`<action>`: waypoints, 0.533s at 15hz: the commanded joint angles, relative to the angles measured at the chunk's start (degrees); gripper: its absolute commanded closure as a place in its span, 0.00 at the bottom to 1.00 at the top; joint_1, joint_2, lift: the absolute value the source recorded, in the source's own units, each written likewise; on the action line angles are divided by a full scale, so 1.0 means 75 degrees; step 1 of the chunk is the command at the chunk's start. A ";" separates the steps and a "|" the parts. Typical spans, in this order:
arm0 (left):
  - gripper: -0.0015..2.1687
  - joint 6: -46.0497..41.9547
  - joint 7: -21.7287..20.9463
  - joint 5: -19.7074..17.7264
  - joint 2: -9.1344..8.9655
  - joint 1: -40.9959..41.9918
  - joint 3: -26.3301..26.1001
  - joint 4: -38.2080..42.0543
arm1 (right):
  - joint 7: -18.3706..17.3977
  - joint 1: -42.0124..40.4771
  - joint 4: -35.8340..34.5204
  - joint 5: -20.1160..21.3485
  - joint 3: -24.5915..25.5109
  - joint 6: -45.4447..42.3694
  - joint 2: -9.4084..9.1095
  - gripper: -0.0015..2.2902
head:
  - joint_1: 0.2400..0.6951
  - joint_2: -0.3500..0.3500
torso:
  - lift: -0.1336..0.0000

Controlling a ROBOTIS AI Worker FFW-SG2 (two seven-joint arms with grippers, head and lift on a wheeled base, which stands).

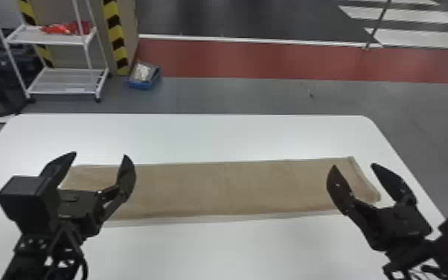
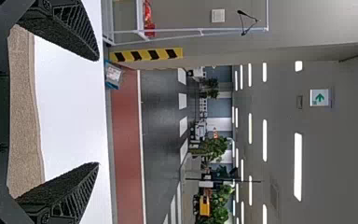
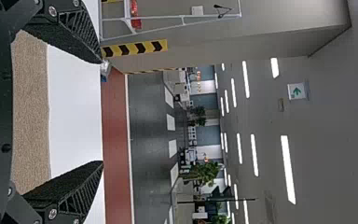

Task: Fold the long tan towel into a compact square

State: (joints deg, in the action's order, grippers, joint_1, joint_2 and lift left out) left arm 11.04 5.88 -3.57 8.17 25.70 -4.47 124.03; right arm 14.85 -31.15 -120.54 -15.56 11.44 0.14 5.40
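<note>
The tan towel (image 1: 227, 188) lies flat in a long strip across the white table, its ends toward the left and right sides. Over its left end my left gripper (image 1: 100, 158) stands open, and nothing is between its fingers. My right gripper (image 1: 353, 167) is likewise open above the right end, one finger over the cloth and the other past its edge. In the left wrist view the towel (image 2: 23, 112) shows behind the open left gripper (image 2: 98, 112). The right wrist view has the towel (image 3: 30, 112) beyond the open right gripper (image 3: 102, 112).
The white table (image 1: 197, 137) extends in front of and behind the towel. Past its far edge, a white wire shelf (image 1: 63, 80) and a blue box (image 1: 143, 76) stand on the floor, beside a pillar with yellow and black stripes (image 1: 115, 37).
</note>
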 commanded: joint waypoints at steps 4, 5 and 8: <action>0.04 0.0000 -0.0023 -0.0005 0.0000 -0.0016 -0.0026 -0.0002 | 0.0012 0.0029 0.0087 -0.0012 -0.0002 -0.0164 0.0019 0.05 | 1.00 0.37 | 0.08; 0.04 0.0000 -0.0023 -0.0005 0.0000 -0.0005 -0.0026 -0.0002 | 0.0012 0.0029 0.0087 0.0000 -0.0002 -0.0211 0.0019 0.05 | 1.00 0.37 | 0.08; 0.04 0.0000 -0.0023 0.0007 0.0012 -0.0005 -0.0026 0.0009 | 0.0000 0.0029 0.0087 0.0000 -0.0014 -0.0211 0.0030 0.05 | 1.00 0.37 | 0.08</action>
State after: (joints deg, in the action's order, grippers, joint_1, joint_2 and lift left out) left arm 11.07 5.70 -3.57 8.22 25.63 -4.66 124.08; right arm 14.88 -30.95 -119.88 -15.56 11.36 -1.43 5.56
